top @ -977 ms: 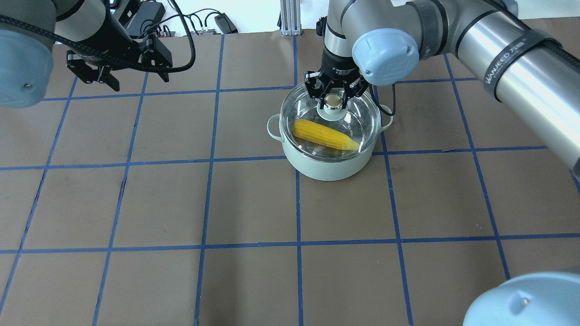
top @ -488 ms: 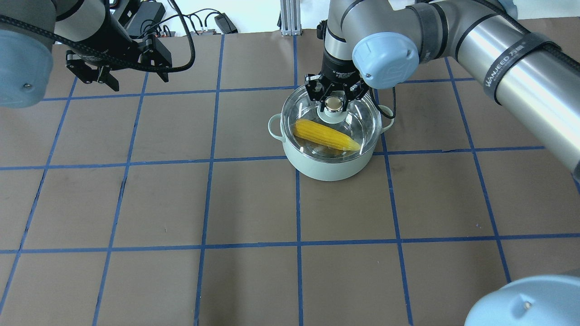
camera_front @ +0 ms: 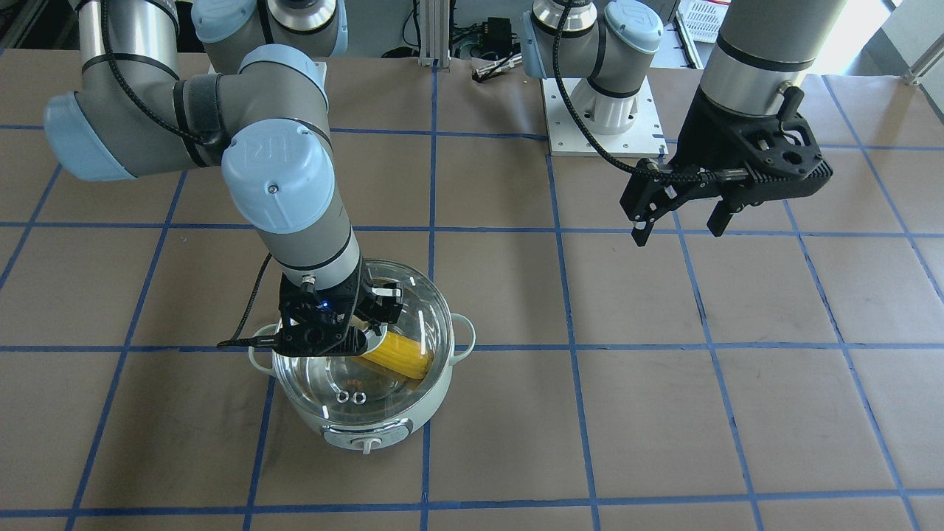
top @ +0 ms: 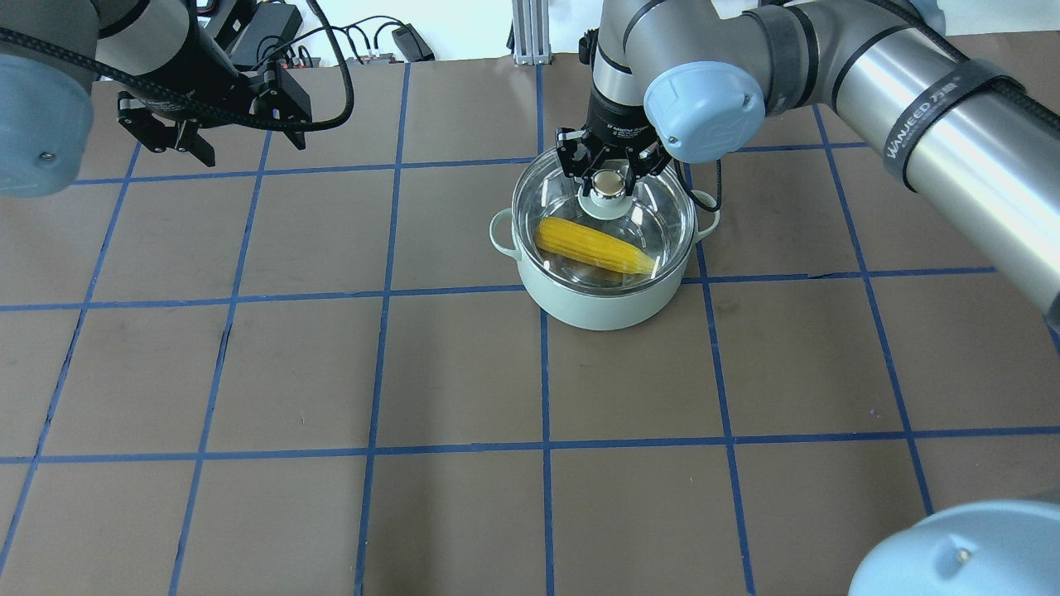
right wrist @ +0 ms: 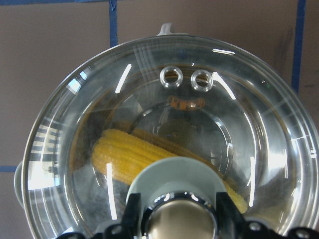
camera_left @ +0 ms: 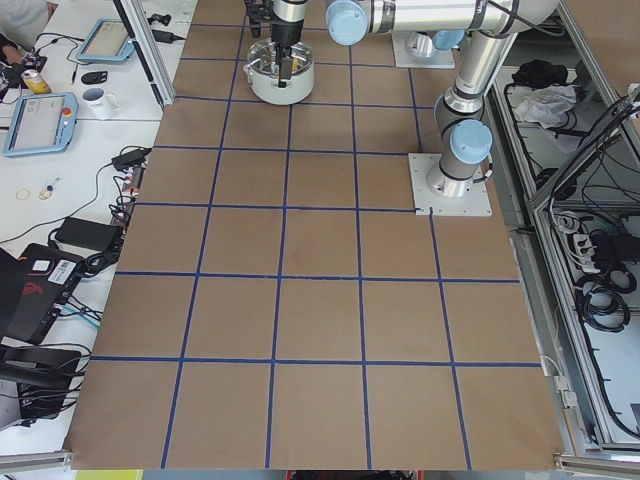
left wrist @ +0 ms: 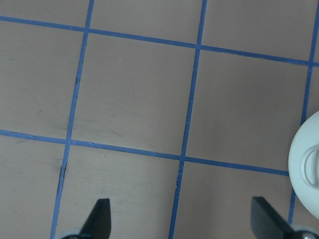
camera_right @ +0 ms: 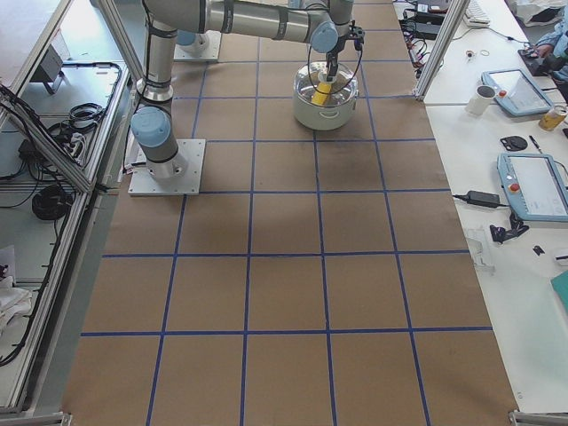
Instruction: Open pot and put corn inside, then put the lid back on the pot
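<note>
While the clear glass lid (top: 654,217) sits level on the rim of the pot (top: 604,308), the right gripper (top: 609,175) reaches straight down over its centre; its two fingers (right wrist: 133,211) press against opposite sides of the lid's knob (top: 609,185) and clasp it; in the right wrist view the black fingers lie flush against the knob's shiny cap on both sides. Through the glass the corn (top: 593,246) shows inside the pot, lying slantwise on the steel bottom; its tapered tip points toward the pot wall on the robot's right and slightly toward the robot. Two small steam-hole rings (right wrist: 187,77) sit side by side near the lid's rim, on the side of the control panel (camera_front: 366,439), which faces away from the robot. The pot stands upright on the brown table (top: 414,372), over a crossing of the blue tape lines (top: 377,290); one loop handle (top: 499,232) juts out on the robot's left, the other on its right. From the table's ends the pot shows small and far off, with the right arm bent over it; the grip cannot be judged there. The left gripper (top: 247,142) hangs above the table on the robot's far left, well apart from the pot; its fingers are spread wide and empty; in the left wrist view the two fingertips (left wrist: 99,216) frame only brown table and blue tape.
</note>
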### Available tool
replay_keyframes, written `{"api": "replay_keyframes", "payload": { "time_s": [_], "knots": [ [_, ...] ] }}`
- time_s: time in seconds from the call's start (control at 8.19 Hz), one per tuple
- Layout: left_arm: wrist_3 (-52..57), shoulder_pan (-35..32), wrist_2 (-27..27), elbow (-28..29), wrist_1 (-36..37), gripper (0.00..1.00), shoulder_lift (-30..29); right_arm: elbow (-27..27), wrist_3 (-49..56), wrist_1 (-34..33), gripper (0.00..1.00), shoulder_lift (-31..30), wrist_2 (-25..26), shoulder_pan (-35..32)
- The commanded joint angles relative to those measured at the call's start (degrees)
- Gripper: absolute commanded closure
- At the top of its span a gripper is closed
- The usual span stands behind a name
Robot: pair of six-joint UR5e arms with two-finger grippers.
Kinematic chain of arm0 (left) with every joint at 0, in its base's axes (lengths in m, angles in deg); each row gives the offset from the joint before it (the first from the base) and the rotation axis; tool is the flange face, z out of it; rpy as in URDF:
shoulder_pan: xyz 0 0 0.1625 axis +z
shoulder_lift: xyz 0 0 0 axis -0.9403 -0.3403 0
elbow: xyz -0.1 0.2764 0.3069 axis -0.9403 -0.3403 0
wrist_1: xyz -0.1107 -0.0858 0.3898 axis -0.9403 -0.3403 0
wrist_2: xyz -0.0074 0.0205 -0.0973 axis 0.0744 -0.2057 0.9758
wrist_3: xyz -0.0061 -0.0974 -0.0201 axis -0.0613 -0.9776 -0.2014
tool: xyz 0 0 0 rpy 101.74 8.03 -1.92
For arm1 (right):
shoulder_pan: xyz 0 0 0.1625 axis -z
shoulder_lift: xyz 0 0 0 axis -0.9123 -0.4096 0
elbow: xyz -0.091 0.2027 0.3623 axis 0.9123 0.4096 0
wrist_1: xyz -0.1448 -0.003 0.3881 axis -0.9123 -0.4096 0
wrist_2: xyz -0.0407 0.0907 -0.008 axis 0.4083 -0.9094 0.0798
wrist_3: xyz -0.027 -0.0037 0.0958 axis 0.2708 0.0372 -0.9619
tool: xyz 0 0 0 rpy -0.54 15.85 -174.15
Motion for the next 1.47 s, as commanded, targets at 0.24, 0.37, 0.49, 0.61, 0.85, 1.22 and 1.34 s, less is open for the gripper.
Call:
{"api": "replay_keyframes", "payload": {
  "time_s": [0.24, 0.37, 0.49, 0.61, 0.85, 1.22, 1.34],
  "knots": [
    [0.04, 0.05, 0.01, -0.15, -0.01, 0.00, -0.22, 0.35, -0.08, -0.27, 0.16, -0.35, 0.00, 0.06],
    [0.04, 0.05, 0.01, -0.41, 0.07, 0.00, -0.30, 1.05, 0.97, -0.27, 0.13, -1.22, 0.26, 0.76],
    [0.04, 0.05, -0.07, -0.50, 0.07, 0.00, -0.39, 1.75, 2.55, -0.10, 0.10, -2.71, 1.83, 1.72],
    [0.04, 0.05, 0.01, -0.42, 0.07, 0.00, -0.22, 1.84, 5.78, 0.86, 0.06, -5.16, 2.10, 3.47],
    [0.04, -0.03, 0.01, -0.42, -0.10, 0.00, 0.04, 1.67, 10.98, 7.43, 0.04, -11.65, 2.19, 7.60],
    [0.21, -0.30, 0.01, -0.42, -0.54, 0.00, 0.74, 1.05, 17.59, 13.08, 0.00, -19.41, 2.89, 11.92],
    [0.39, -0.30, 0.10, -0.42, -0.54, 0.00, 0.84, 0.88, 18.03, 13.35, 0.00, -19.68, 3.07, 12.36]
  ]
}}
